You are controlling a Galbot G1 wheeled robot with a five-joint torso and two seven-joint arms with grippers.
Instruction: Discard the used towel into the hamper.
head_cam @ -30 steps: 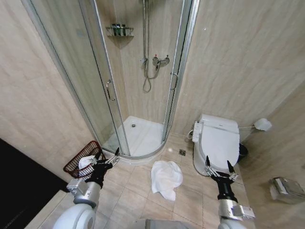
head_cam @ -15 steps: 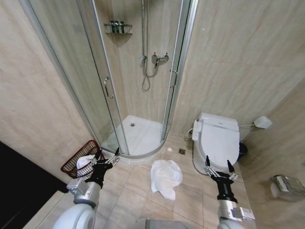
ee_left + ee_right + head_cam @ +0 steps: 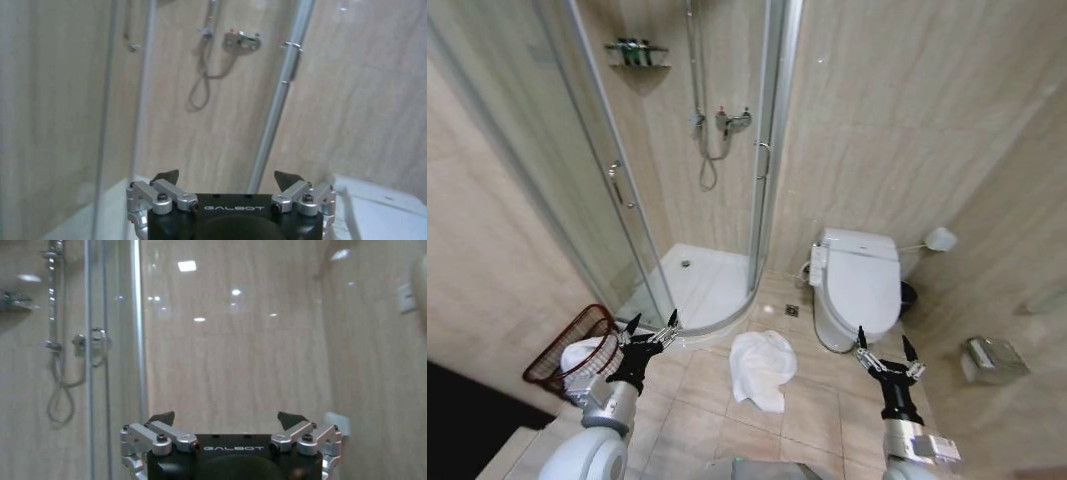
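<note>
Towels: I count two pieces of white cloth. One white towel (image 3: 760, 368) lies crumpled on the tile floor (image 3: 817, 420), lower centre of the head view, between the shower tray and the toilet. A second white bundle (image 3: 582, 355) sits inside the hamper.
Hamper: one, a dark reddish-brown wire basket (image 3: 555, 352) at the lower left of the head view, against the wall beside the glass shower door. It stands upright, its open mouth facing up.
Left gripper (image 3: 650, 326): I see it raised at the lower left of the head view, just right of the hamper rim, fingers spread apart with nothing between them. The left wrist view shows the same gripper (image 3: 228, 178), its two fingertips well separated, pointing at the shower.
Right gripper (image 3: 882, 347): raised at the lower right of the head view, in front of the toilet, fingers likewise splayed and empty. The right wrist view shows the gripper (image 3: 227, 418) with its tips wide apart, facing the tiled wall.
Toilet: one, white, lid closed (image 3: 857, 283), right of centre in the head view.
Shower: one glass enclosure (image 3: 627, 190), upper left of the head view, with one hose and mixer (image 3: 722, 122) on its back wall.
</note>
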